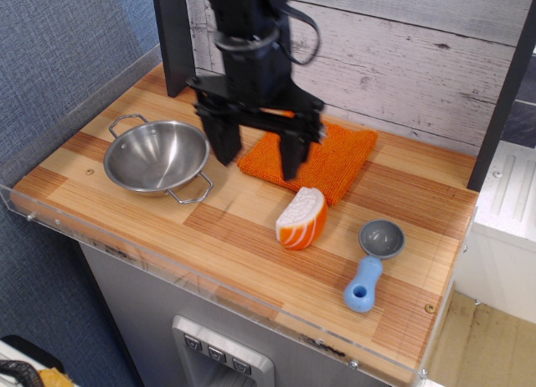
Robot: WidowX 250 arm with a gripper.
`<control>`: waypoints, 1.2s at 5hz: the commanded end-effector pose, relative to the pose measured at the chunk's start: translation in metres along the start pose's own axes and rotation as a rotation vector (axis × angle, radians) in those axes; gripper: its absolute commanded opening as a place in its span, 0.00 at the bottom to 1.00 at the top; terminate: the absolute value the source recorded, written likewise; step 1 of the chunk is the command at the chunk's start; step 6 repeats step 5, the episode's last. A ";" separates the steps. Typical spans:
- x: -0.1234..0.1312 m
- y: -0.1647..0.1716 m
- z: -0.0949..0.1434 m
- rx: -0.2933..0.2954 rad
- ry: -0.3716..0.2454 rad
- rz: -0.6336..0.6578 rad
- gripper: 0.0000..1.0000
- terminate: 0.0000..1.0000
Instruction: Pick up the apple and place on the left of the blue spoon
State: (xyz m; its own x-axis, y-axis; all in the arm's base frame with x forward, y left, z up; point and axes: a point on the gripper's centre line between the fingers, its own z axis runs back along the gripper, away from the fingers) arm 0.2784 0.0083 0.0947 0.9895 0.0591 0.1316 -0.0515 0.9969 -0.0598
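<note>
The apple (301, 218), an orange wedge with pale stripes and a white cut face, rests on the wooden counter just left of the blue spoon (369, 270). The spoon lies with its grey bowl toward the back and its light-blue handle toward the front edge. My gripper (257, 152) is open and empty. It hangs above the counter, up and to the back left of the apple, over the near edge of the orange cloth. Nothing is between its fingers (293, 157).
A steel two-handled bowl (157, 158) stands at the left. An orange knitted cloth (327, 159) lies at the back behind the apple. A dark post (174, 43) rises at the back left. A clear acrylic lip (209, 280) runs along the front edge.
</note>
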 end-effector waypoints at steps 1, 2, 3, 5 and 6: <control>0.027 0.049 0.039 0.012 -0.100 0.071 1.00 0.00; 0.035 0.053 0.048 0.026 -0.093 0.048 1.00 0.00; 0.035 0.053 0.048 0.026 -0.093 0.048 1.00 0.00; 0.035 0.053 0.048 0.026 -0.093 0.048 1.00 1.00; 0.035 0.053 0.048 0.026 -0.093 0.048 1.00 1.00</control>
